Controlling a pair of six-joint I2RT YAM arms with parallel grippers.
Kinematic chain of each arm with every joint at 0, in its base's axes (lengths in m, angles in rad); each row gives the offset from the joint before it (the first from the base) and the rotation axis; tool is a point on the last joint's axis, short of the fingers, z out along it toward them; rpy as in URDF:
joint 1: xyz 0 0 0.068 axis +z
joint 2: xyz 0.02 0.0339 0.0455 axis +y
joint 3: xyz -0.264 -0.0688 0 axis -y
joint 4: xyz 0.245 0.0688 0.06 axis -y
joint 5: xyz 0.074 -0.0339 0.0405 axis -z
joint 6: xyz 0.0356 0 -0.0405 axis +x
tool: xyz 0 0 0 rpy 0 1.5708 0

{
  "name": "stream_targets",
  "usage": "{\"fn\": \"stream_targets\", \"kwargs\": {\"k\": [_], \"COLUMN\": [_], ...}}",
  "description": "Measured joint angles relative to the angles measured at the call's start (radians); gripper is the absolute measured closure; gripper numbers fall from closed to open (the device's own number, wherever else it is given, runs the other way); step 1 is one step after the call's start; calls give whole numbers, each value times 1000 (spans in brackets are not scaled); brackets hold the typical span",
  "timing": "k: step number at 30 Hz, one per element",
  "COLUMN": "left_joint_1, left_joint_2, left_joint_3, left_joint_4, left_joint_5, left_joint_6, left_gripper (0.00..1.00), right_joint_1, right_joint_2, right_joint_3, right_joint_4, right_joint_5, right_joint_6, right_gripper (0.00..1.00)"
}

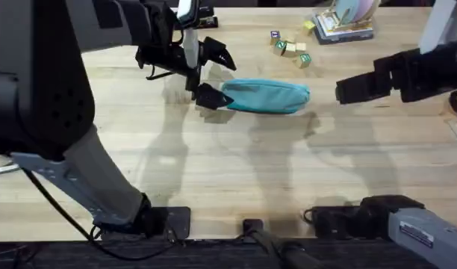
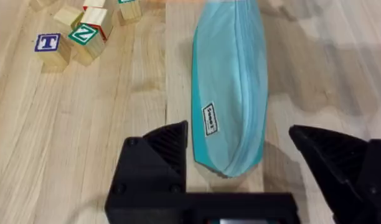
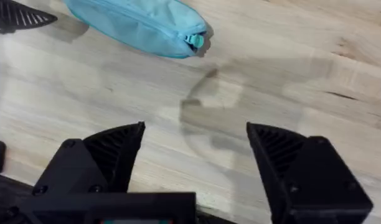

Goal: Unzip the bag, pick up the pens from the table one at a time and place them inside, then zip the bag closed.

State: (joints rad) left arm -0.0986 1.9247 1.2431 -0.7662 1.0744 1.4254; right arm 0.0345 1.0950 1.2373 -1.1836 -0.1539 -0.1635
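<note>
The bag (image 1: 266, 96) is laid lengthwise along the bench, one end between the wide left jaws (image 2: 240, 155), right jaws (image 3: 197, 155) wide and apart

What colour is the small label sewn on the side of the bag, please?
White with dark lettering, on the teal bag; the label shows best in the left wrist view.

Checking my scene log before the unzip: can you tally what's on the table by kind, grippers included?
Teal bag: 1
Wooden letter blocks: at least 5; they are clustered, so the exact count is unclear
Stack of books: 1
Grippers: 2, the left gripper and the right gripper, both open
Total: at least 9
</note>
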Motion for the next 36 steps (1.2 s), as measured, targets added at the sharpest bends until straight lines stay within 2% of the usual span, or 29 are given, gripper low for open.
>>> {"fn": "stream_targets", "kwargs": {"k": [6,13,18,23,36], "left_joint_1": [8,56,82,81,80], "left_joint_2": [0,-54,-142,-224,-498], "left_joint_3": [5,43,91,97,97], "left_joint_4": [-2,-35,-114,-155,-164], "left_joint_5": [0,-5,-66,-162,-429], "left_joint_6": [0,0,-30,-141,-505], "left_gripper": [6,6,6,6,6], "right_joint_1": [0,0,0,0,0], "right_joint_2": [0,0,0,0,0], "right_joint_3": [0,0,0,0,0], "right_joint_4": [0,0,-1,-1,-1], "right_joint_5": [0,0,0,0,0], "right_joint_6": [0,0,0,0,0], "right_gripper": [4,3,4,4,4]}}
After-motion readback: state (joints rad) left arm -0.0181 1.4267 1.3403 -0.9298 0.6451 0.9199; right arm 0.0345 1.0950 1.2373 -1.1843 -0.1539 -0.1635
